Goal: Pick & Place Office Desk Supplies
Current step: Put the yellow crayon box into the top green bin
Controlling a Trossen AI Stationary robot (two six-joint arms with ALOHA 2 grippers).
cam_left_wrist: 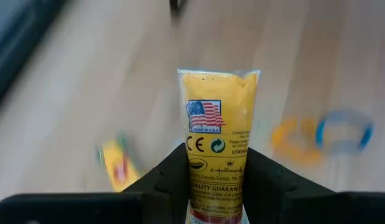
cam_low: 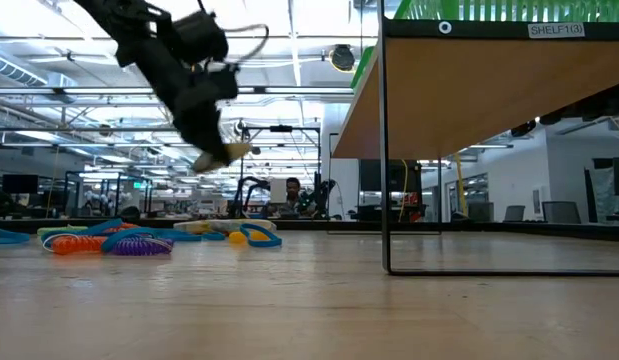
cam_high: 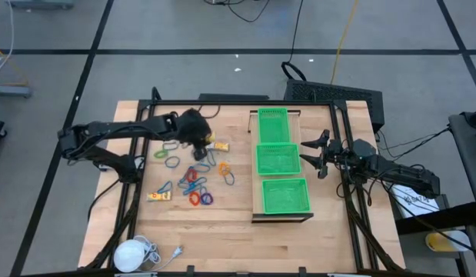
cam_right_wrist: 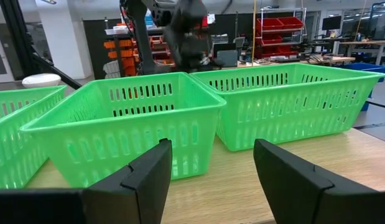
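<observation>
One yellow rectangular packet [cam_left_wrist: 218,134] with printed logos is clamped between the left gripper's [cam_left_wrist: 217,180] fingers, lifted off the table at upper centre-left of the high view. A second yellow packet [cam_high: 159,196] lies lower left. Coloured rings [cam_high: 199,181] and blue clips [cam_high: 193,175] lie scattered between.

Hidden and blurred parts

You are seeing the yellow packet [cam_left_wrist: 218,134] running off the left wrist view's bottom edge between the left gripper's [cam_left_wrist: 218,186] fingers; the rings [cam_left_wrist: 321,132] behind are blurring.
</observation>
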